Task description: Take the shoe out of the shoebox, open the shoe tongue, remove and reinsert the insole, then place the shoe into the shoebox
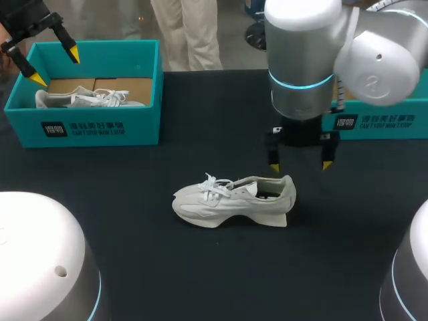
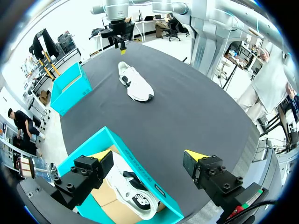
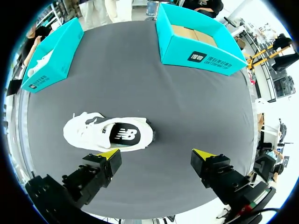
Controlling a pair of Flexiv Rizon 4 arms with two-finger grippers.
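Head view: the shoe lies mid-table with bare cloth all round. The right gripper, spread, hangs at its 1 o'clock. The left gripper, released, hovers at its 10 o'clock over the left shoebox.
Left wrist view: the box's rim lies beneath the fingers.
Right wrist view: the shoe sits just ahead of one finger.

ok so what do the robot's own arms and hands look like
Both arms are thick rounded tubes, white and silver-grey, with glowing cyan rings at the joints, clearest on the right arm. Each hand is black, blocky and bolted, ending in two fingers with yellow pointed tips: left hand, right hand.
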